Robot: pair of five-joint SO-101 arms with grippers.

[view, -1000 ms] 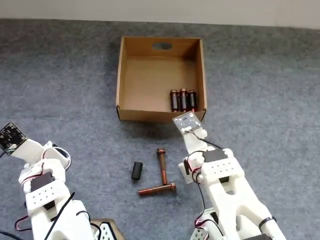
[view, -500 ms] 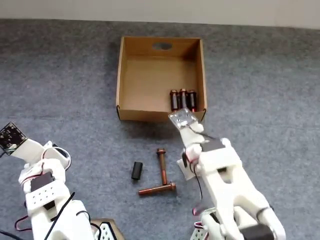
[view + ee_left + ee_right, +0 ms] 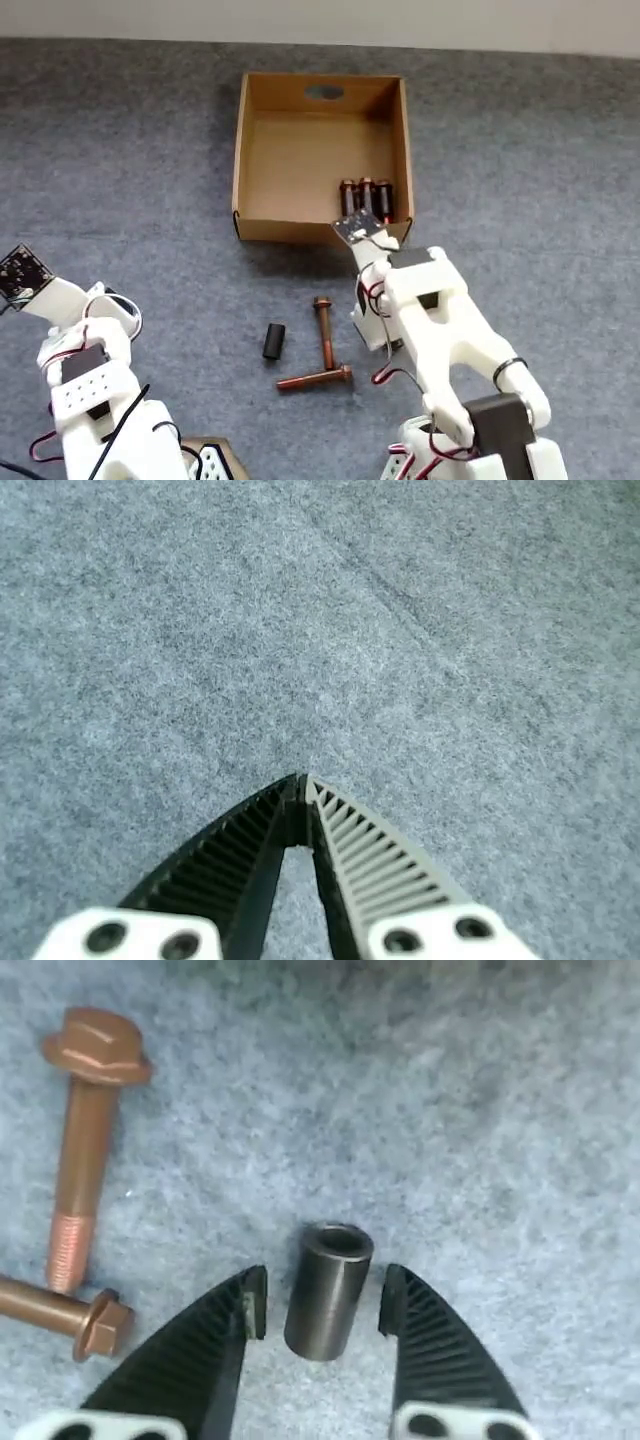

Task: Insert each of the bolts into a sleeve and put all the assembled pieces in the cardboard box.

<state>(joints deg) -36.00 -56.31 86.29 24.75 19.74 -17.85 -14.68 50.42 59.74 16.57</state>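
The right fingers (image 3: 430, 1345) stand wide astride a sleeve (image 3: 328, 1292) lying on the carpet (image 3: 500, 1110) beside two bolts (image 3: 88, 1130), seemingly placed to grip it, while the left fingers (image 3: 250, 850) rest pressed together, empty.

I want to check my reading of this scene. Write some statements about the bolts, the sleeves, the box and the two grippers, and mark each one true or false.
1. Three assembled pieces lie in the cardboard box. True.
2. The right gripper has its fingers shut on a bolt. False: its fingers are open, one on each side of a black sleeve.
3. Two bolts lie on the carpet outside the box. True.
4. The left gripper holds a sleeve. False: its fingers are shut on nothing, above bare carpet.
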